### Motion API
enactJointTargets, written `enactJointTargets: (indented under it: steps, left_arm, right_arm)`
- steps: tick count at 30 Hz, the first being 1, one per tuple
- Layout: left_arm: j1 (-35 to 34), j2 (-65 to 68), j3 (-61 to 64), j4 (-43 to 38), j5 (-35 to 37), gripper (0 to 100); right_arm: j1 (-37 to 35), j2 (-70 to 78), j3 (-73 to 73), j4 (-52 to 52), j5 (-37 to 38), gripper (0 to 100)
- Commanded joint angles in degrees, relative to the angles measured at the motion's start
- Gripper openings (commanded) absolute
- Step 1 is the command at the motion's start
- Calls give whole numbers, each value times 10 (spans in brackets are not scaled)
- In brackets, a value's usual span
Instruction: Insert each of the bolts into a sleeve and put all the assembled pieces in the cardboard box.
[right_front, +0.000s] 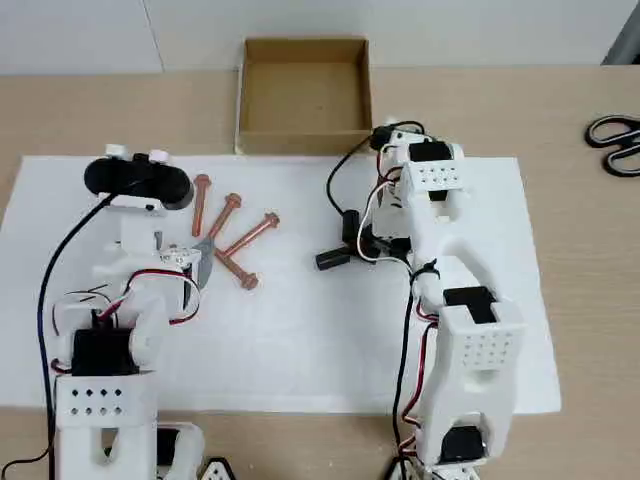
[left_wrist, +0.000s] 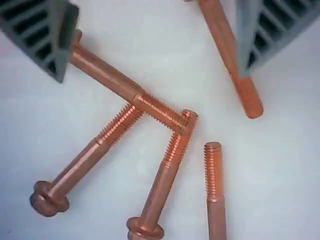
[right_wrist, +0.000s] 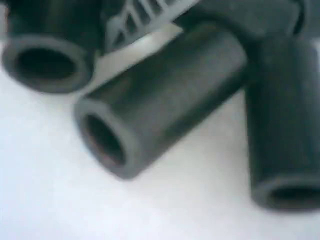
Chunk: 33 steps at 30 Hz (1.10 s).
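Several copper bolts (right_front: 250, 235) lie fanned out on the white sheet (right_front: 290, 340) at the left. My left gripper (right_front: 200, 262) hovers over them, open; in the left wrist view its grey fingers (left_wrist: 45, 35) stand on either side of the crossed bolts (left_wrist: 160, 112), gripping none. Black sleeves (right_front: 333, 260) lie at the sheet's middle, right under my right gripper (right_front: 362, 240). The right wrist view shows three sleeves up close, the middle sleeve (right_wrist: 160, 105) lying on its side with its bore facing the camera. The cardboard box (right_front: 305, 130) stands at the far edge of the sheet with nothing showing in it.
Scissors (right_front: 615, 140) lie on the bare wooden table (right_front: 100, 110) at the far right. Black and red cables (right_front: 345, 190) hang from the right arm between the sleeves and the box. The near half of the sheet is free.
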Motion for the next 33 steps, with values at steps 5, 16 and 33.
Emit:
enactJointTargets:
  steps: [5,16,33]
  left_arm:
    - [1,-1,-6,-13,5,210]
    - [1,-1,-6,-13,5,210]
    - [1,-1,-4,-13,5,210]
  right_arm:
    - [13,-70,-24,102,98,10]
    - [-20,-85,7,121,111,17]
    - [-22,4,7,119,108,112]
